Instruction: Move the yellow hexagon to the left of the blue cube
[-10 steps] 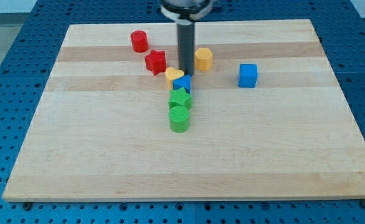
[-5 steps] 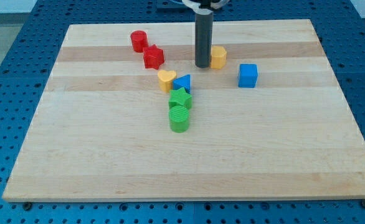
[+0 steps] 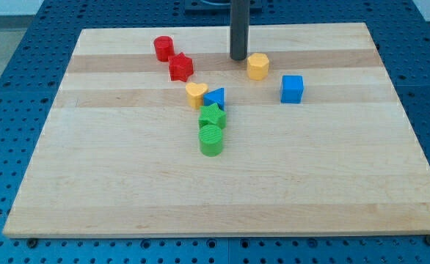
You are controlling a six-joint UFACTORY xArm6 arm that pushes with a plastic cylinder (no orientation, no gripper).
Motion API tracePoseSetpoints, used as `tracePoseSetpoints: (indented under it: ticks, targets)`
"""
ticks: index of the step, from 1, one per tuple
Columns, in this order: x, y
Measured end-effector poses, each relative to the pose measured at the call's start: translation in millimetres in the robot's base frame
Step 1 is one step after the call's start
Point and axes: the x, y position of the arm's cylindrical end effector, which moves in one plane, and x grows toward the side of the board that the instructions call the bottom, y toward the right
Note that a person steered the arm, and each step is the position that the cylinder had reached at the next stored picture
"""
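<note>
Sitting with my tip (image 3: 238, 58) just up-left of the yellow hexagon (image 3: 257, 66) (bare rod, grips nothing), blue cube (image 3: 292, 89) lies down-right.

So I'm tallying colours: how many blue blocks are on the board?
2. The blue cube sits toward the view's right; a blue block touches the yellow heart mid-board. None seems hidden.

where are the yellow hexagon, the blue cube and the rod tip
yellow hexagon (image 3: 257, 65), camera view, on its top face
blue cube (image 3: 292, 88), camera view, on its front face
my tip (image 3: 238, 58), camera view, on the rod's very bottom end
</note>
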Motion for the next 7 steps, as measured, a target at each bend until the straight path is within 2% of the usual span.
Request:
tracePoseSetpoints:
  ticks: [1, 2, 3, 4, 6, 7]
  targets:
    - [-17, 24]
    - [-16, 24]
    - [33, 33]
    - [59, 33]
    - [69, 35]
    - [55, 6]
